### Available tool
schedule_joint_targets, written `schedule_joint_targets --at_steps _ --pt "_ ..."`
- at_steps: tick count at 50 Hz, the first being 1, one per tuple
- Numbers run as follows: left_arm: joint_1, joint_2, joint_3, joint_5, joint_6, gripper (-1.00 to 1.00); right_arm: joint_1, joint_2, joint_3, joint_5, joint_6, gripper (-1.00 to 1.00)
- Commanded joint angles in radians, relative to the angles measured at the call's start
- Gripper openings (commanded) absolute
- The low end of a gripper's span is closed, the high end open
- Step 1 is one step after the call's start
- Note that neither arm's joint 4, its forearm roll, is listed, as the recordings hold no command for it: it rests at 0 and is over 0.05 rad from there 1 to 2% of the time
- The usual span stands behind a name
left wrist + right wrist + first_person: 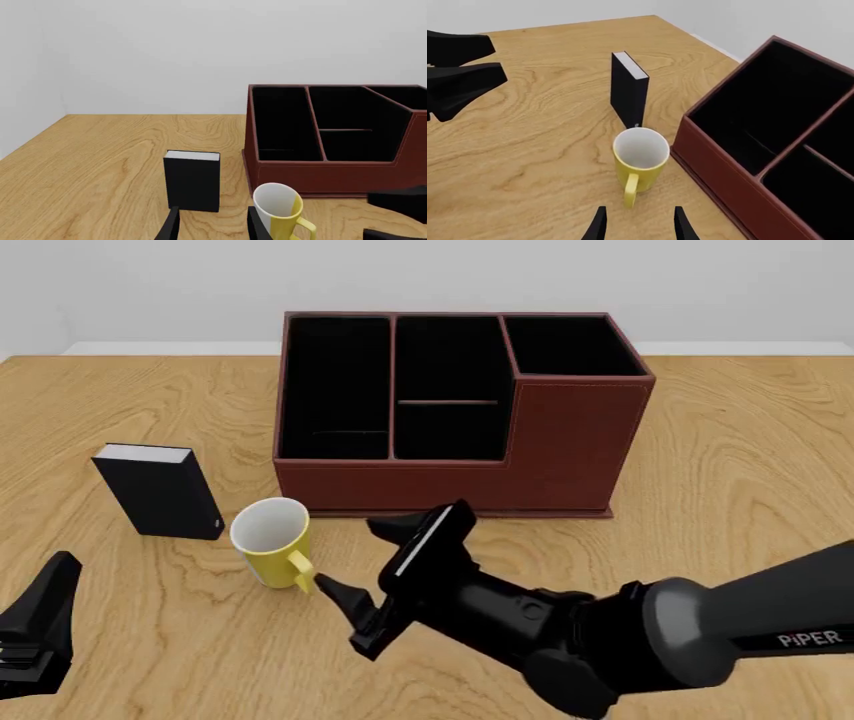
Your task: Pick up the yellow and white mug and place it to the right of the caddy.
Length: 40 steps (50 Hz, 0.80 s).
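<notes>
The yellow and white mug (271,538) stands upright on the table in front of the caddy's left front corner, its handle pointing toward me. The reddish-brown caddy (577,445) sits at the middle back. My right gripper (358,558) is open and empty, just right of the mug's handle, close to it but apart from it. In the right wrist view the mug (640,156) lies just ahead of the open right gripper (638,226), beside the caddy (720,167). My left gripper (51,592) is open and empty at the front left. Its wrist view shows the mug (288,212) and caddy (333,175).
A small black book-like box (160,492) stands upright left of the mug; it also shows in the left wrist view (192,182) and the right wrist view (629,90). Bare table lies to the caddy's right (747,460).
</notes>
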Motion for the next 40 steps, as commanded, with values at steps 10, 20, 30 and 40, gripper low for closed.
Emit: schedule_joint_targets --at_steps 10,20,30,40 --pt "0.0 0.0 0.0 0.0 0.0 1.0 0.008 0.066 -0.062 0.004 -0.007 1.0" --pt "0.0 0.0 0.0 0.0 0.0 1.0 0.006 0.085 -0.078 0.006 0.001 1.0" --pt "0.0 0.0 0.0 0.0 0.0 1.0 0.012 0.114 -0.096 0.002 0.001 1.0" --pt "0.0 0.0 0.0 0.0 0.0 1.0 -0.005 0.137 -0.114 -0.002 0.003 1.0"
